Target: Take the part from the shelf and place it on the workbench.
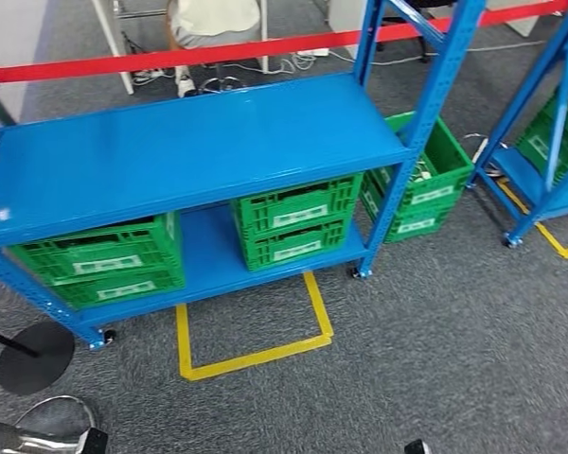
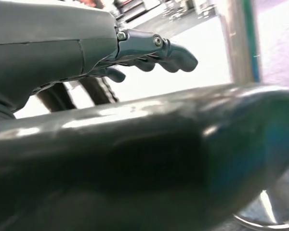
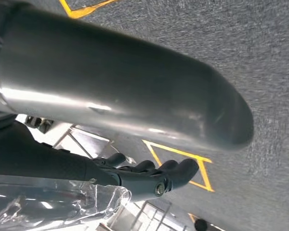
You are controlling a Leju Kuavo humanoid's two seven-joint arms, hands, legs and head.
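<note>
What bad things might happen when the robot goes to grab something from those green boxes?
The green crates sit low under the blue shelf top, so an arm reaching in might bump it. The black stand base lies on the floor near the robot's left side; a foot could catch it.

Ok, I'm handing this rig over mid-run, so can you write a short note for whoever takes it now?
Left hand: fingers stretched out and apart, holding nothing.
Right hand: fingers stretched out; clear plastic lies right beside it, and I cannot tell whether it is held.
Both arms hang low. The robot faces the blue shelf, whose top board is bare. Green crates sit on its lower board; what is inside them is hidden.
Done: nothing that can be confirmed.
Left: take the part from the shelf and carry it to the workbench.
</note>
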